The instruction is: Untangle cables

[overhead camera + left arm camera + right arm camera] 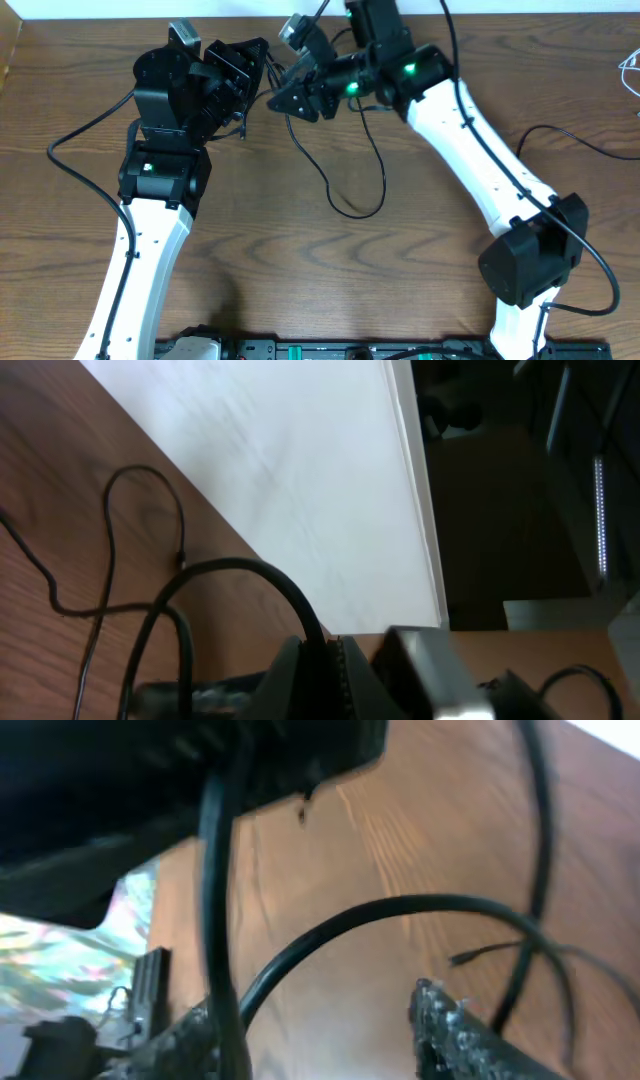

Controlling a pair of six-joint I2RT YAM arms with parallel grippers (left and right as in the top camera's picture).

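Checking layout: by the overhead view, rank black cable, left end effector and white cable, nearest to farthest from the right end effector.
1. black cable: runs right up to it.
2. left end effector: just left.
3. white cable: far right edge.

The brown wood-grain surface point(330, 270) fills the overhead view. A white panel point(100, 8) borders its far edge at 12 o'clock, smooth and pale. At 6 o'clock, a black rail with green fittings point(300, 351) runs along the near edge.
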